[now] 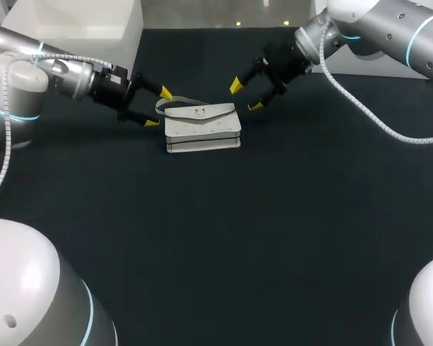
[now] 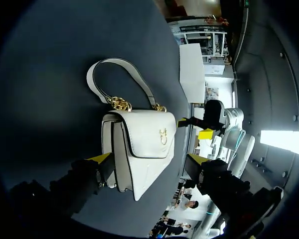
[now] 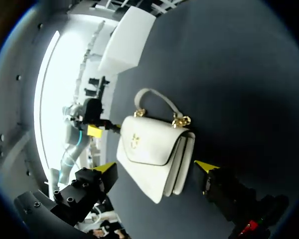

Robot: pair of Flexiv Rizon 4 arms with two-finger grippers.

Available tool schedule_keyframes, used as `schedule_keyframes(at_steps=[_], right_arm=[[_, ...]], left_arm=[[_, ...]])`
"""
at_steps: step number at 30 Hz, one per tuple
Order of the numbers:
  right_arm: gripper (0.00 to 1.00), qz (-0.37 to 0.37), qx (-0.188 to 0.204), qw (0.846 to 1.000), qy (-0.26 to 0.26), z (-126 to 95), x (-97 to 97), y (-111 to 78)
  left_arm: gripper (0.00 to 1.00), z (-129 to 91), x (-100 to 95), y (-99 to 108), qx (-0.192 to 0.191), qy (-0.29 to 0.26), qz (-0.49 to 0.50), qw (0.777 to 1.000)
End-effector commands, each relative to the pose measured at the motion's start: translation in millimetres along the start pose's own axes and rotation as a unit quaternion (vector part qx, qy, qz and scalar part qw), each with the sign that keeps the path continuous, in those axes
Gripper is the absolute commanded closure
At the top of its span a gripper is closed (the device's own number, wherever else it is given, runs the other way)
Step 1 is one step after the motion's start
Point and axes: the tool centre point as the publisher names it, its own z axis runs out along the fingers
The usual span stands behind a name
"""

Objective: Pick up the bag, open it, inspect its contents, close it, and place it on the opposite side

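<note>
**Head view.** The white handbag (image 1: 202,128) sits on the dark table (image 1: 202,259) in the upper middle of the frame. Its flap is down and its strap curls off its upper left corner. The left gripper (image 1: 157,107) comes in from the left and is at the bag's left end, with its yellow tips spread apart. The right gripper (image 1: 244,96) comes in from the upper right and hovers just off the bag's upper right corner, also spread, holding nothing.

**Left wrist view.** The handbag lies between the left claw's parted fingers. One tip is close against the bag's side and the other stands clear of it, so there is no grip. The gold clasp on the flap looks fastened, and gold chain links join the strap to the body.

**Right wrist view.** The bag lies just ahead of the right claw's wide-open fingers and touches neither.

By this evidence the task is barely begun. The bag is unlifted and unopened, so picking it up, opening, inspecting, closing and moving it across all remain.
</note>
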Motion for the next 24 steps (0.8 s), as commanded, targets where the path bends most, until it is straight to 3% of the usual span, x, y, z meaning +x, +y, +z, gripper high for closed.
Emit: schedule_keyframes(at_steps=[1,8,19,24], right_arm=[[0.0,0.007,0.021,1.0,0.016,5.3,-7.1,7.1],[0.01,0.017,0.035,0.999,0.025,14.8,-8.9,7.9],[0.19,0.07,0.065,0.995,0.037,30.8,-17.6,13.5],[0.24,0.109,0.067,0.991,0.046,33.8,-20.7,16.2]], left_arm=[[0.0,5.9,-5.2,-5.2,-0.01,0.027,0.0,1.0],[0.0,10.3,-5.3,-7.9,-0.009,0.049,0.006,0.999],[0.19,19.2,-5.1,-11.6,-0.007,0.063,0.022,0.998],[0.2,21.4,-7.3,-14.0,-0.003,0.071,0.024,0.997]])
